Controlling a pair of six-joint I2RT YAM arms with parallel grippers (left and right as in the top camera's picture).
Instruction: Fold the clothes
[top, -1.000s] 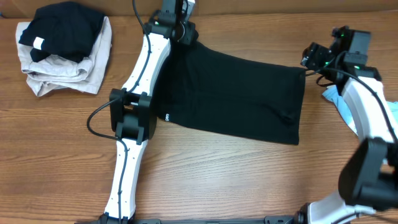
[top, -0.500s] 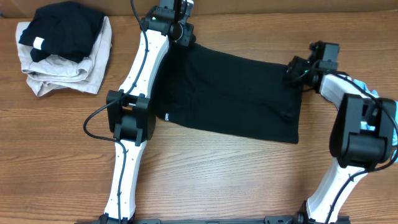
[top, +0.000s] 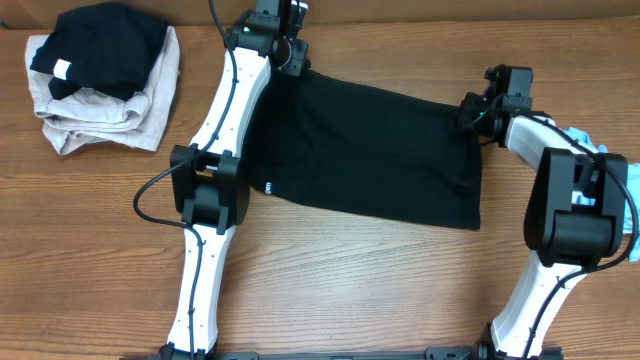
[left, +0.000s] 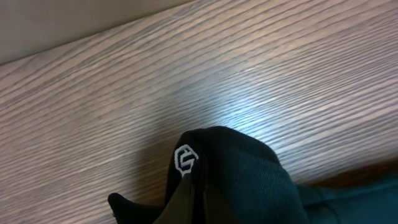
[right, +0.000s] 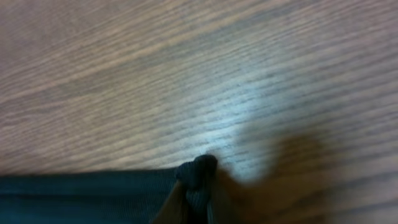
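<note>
The overhead camera looks straight down on the wooden table (top: 400, 280), taking in the whole black garment (top: 370, 150). Each wrist camera sits very close, angled down at the wood. The left shares the garment's far-left corner (left: 230, 168), the right its far-right corner (right: 198, 171).

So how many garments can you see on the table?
4: black garment spread centre; folded black piece atop beige piece, far left; pale blue piece at right edge, partly hidden.

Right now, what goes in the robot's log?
left gripper: pinching black cloth corner | right gripper: pinching other corner | cloth: spread on table | fold: not yet
</note>
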